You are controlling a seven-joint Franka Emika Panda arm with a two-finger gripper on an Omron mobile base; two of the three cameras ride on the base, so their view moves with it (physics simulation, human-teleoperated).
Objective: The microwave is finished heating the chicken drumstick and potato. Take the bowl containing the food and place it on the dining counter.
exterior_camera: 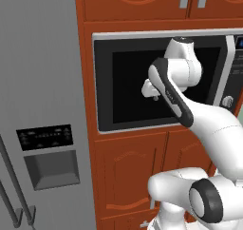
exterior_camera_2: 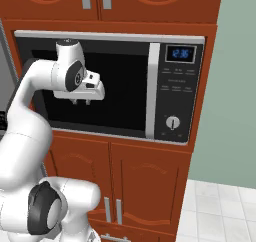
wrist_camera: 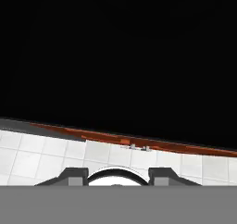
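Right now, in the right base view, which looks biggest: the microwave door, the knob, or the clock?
1. microwave door, biggest by far.
2. clock.
3. knob, much smaller than the clock.

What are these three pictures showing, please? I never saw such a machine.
It is a white robot arm in a simulated kitchen. Two pictures come from cameras on its base, behind it to the left and right. The third comes from a camera on its hand. The arm reaches up to the microwave, whose dark door is shut. Its end effector hangs in front of the door glass and holds nothing. The fridge stands to the left, and wooden cabinets are below.
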